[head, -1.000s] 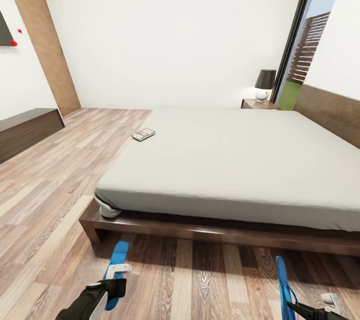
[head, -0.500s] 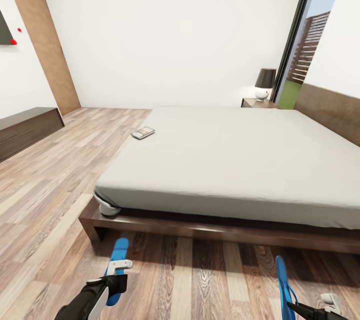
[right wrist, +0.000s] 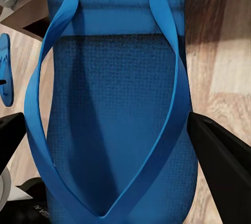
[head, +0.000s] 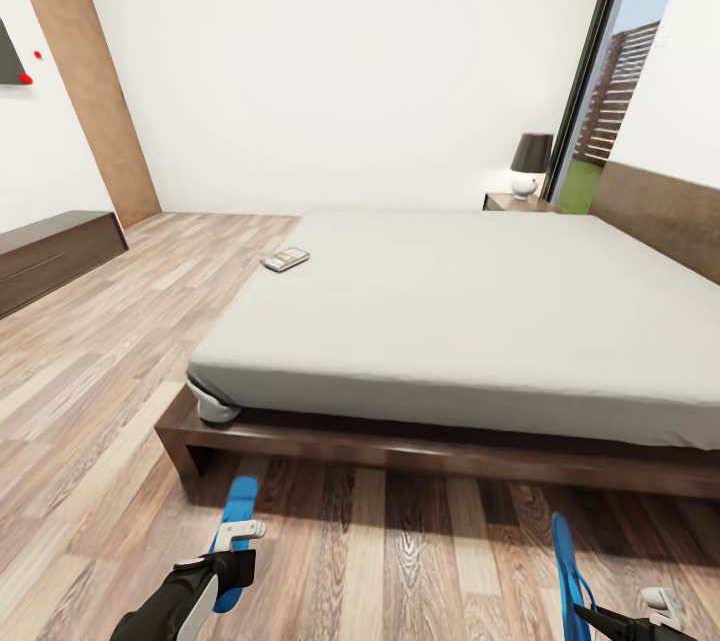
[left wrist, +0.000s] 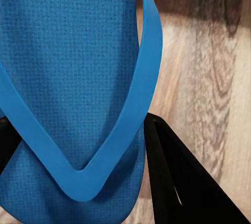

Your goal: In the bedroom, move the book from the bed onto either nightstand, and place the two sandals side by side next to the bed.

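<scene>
Sandals of bright blue woven-textured foam with smooth Y-shaped straps sit in both grippers. The left gripper [head: 232, 561] clamps the left sandal [head: 234, 539] across its sole, black fingers [left wrist: 178, 182] pressed to either side in the left wrist view. The right gripper [head: 630, 621], cut off at the frame's lower corner, grips the right sandal [head: 568, 571] the same way, with dark fingers [right wrist: 225, 156] flanking its sole; this sandal stands on edge in the head view.

Both sandals hang over the wood-plank floor [head: 420, 561] just off the near side of the bed [head: 470, 321], well apart from each other, with bare planks between them. The bed's pale grey mattress is smooth and flat on a dark brown platform frame.

The book [head: 286, 259] lies flat near the mattress's left edge; its cover is too small to read. Beyond the bed's far corner a nightstand [head: 515, 203] carries a dark-shaded lamp [head: 530, 165], its drawers hidden by the mattress. A dark low bench [head: 55, 256] lines the left wall, across open floor.
</scene>
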{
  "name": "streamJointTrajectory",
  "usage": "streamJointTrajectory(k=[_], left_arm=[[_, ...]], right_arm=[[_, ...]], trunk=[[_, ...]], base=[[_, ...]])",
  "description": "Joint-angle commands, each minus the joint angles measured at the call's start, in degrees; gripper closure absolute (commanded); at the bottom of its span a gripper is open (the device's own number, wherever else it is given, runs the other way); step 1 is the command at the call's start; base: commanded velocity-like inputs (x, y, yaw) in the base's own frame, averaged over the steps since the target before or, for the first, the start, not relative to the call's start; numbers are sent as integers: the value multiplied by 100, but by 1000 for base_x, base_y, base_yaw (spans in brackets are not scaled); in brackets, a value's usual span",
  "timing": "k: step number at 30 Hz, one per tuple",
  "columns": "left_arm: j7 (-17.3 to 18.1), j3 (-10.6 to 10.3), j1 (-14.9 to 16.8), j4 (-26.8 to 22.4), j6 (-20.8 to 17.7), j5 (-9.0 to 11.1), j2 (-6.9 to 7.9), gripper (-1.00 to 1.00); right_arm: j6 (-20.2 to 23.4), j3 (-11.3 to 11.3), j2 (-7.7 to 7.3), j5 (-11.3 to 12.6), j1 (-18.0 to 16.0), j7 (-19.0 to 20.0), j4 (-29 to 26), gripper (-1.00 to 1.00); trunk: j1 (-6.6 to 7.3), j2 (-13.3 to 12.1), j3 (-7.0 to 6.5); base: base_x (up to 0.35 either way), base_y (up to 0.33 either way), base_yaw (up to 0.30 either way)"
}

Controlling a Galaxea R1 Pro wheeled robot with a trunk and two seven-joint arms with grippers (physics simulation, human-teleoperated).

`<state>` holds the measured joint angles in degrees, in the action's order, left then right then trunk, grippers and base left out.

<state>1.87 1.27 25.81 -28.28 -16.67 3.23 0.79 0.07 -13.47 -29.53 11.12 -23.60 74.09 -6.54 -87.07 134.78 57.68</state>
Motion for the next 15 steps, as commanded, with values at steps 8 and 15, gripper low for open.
streamJointTrajectory(k=[8, 15], left_arm=[[24, 13, 2, -11, -31, 20, 0, 100], [26, 13, -2, -11, -31, 20, 0, 100]], right_arm=[[2, -15, -1, 4, -4, 18, 4, 100], [2, -15, 0, 4, -4, 18, 4, 100]], trunk=[[-175, 324, 149], [-329, 605, 275]], base=[[0, 0, 0], [0, 0, 0]])
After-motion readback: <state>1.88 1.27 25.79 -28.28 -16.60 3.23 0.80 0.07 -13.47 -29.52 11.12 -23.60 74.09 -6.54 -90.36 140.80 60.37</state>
